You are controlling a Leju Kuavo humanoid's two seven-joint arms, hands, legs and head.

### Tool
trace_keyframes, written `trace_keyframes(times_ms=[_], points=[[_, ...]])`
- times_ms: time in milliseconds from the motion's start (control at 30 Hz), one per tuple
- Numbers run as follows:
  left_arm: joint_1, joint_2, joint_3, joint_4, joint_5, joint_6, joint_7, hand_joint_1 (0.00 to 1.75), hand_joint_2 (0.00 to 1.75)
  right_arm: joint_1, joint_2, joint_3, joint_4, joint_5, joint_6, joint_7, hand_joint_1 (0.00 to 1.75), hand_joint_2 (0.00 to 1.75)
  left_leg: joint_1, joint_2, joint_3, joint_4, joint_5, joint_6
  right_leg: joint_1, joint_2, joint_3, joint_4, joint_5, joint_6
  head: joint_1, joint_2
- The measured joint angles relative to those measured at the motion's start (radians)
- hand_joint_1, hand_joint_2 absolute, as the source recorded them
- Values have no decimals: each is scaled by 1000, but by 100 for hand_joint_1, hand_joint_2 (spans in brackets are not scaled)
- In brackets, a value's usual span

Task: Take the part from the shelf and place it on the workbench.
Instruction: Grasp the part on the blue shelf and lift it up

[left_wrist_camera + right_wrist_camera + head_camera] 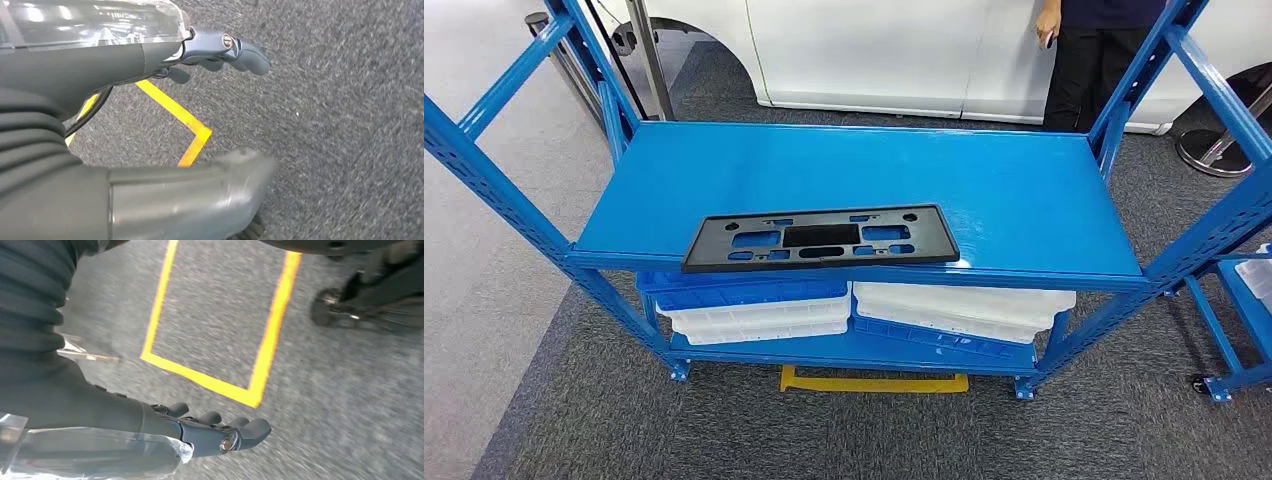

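Part (pixel 821 238) is a flat black plate with cutouts, lying on the top blue shelf (pixel 1024 200) right at the front lip, slightly skewed, its right end just beside the edge. Neither hand has anything: left hand (pixel 220 50) hangs over grey carpet with fingers loosely extended and apart, right hand (pixel 220 432) same, fingers out, nothing between them; both wrist views are blurred, so the finer finger pose is unclear. Risks as I read them: plate is thin but its left front end juts out over the edge, so fingers can get under it there, but may just shove it back or spin it. A push at one end could tip it off the front onto the bins (pixel 754 305) below. Long part, so a one-hand grip off-centre probably sags or slips. Person (pixel 1089 60) stands behind the rack, near the reach zone. No workbench seen.
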Motion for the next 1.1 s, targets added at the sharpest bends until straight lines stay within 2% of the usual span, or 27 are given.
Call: trace_keyframes(times_ms=[133,300,733,1100], points=[[-4,-2,-40,6,23,11,-13,0,0,-5,1,-2,-20,-6,-26,-94,0,175,0,0,0,0,0,0,0,0,0,0,0,0,0,0],[-10,-2,-97,13,29,19,-27,0,0,-3,0,-9,-147,7,-50,-189,0,175,0,0,1,0,0,0,0,0,0,0,0,0,0,0],[-17,-2,-195,23,33,17,-70,0,0,39,-36,10,-560,99,-69,-243,0,175,0,0,0,0,0,0,0,0,0,0,0,0,0,0],[-19,-1,-287,31,19,-2,-115,0,0,82,-105,110,-979,173,-66,-287,0,175,0,0,0,0,0,0,0,1,0,0,0,0,0,0]])
